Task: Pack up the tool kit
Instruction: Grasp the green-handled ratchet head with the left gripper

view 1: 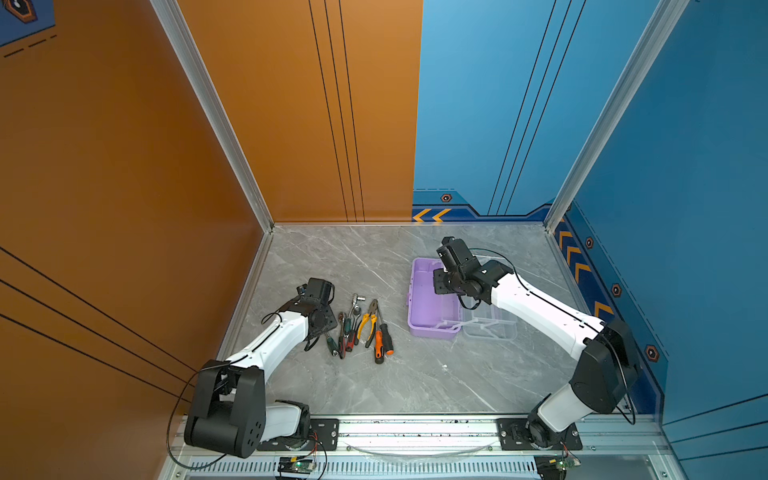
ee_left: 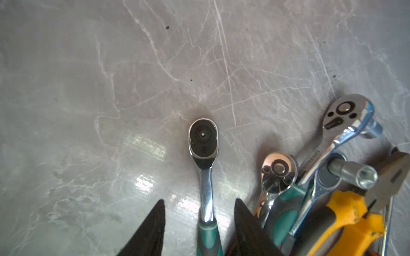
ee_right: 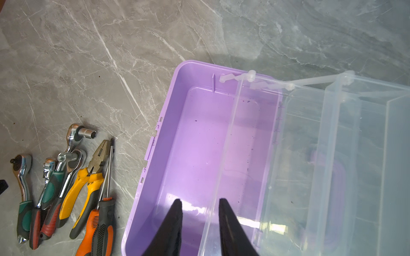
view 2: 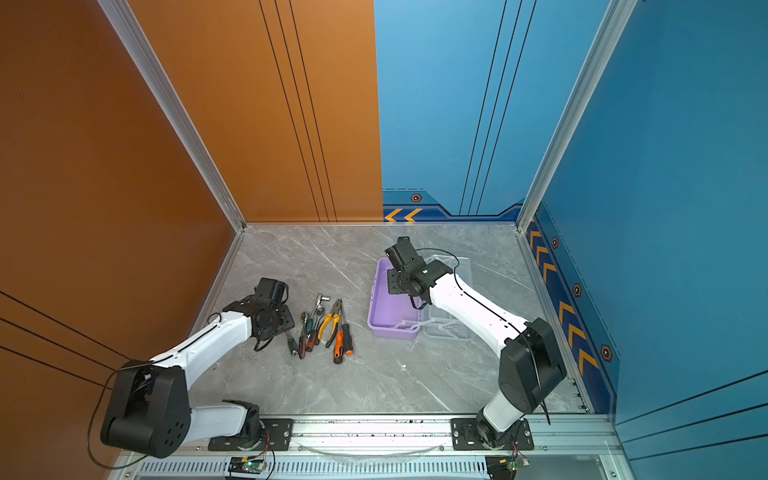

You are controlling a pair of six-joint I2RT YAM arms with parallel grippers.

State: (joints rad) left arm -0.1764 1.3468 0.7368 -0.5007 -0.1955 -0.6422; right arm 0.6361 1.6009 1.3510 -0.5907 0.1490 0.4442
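The tool kit's lilac case (view 1: 428, 307) (ee_right: 195, 137) lies open at right with its clear tray and lid (view 1: 490, 328) (ee_right: 332, 155) swung aside. My right gripper (ee_right: 200, 199) hangs over the case, open, with the clear tray's rim between its fingers. The tools lie in a row at left. My left gripper (ee_left: 199, 200) is open and straddles the green handle of a steel ratchet wrench (ee_left: 204, 141) (view 1: 332, 345), with a gap on each side. Beside it lie more ratchets (ee_left: 346, 113), red-handled tools (view 1: 349, 340), yellow-handled pliers (view 1: 365, 322) (ee_right: 88, 177) and an orange screwdriver (view 1: 379, 347) (ee_right: 93, 226).
The grey marble tabletop (view 1: 374, 257) is walled by orange panels at left and back and blue panels at right. A metal rail (view 1: 415, 428) carrying both arm bases runs along the front edge. Bare table separates the tool row from the case.
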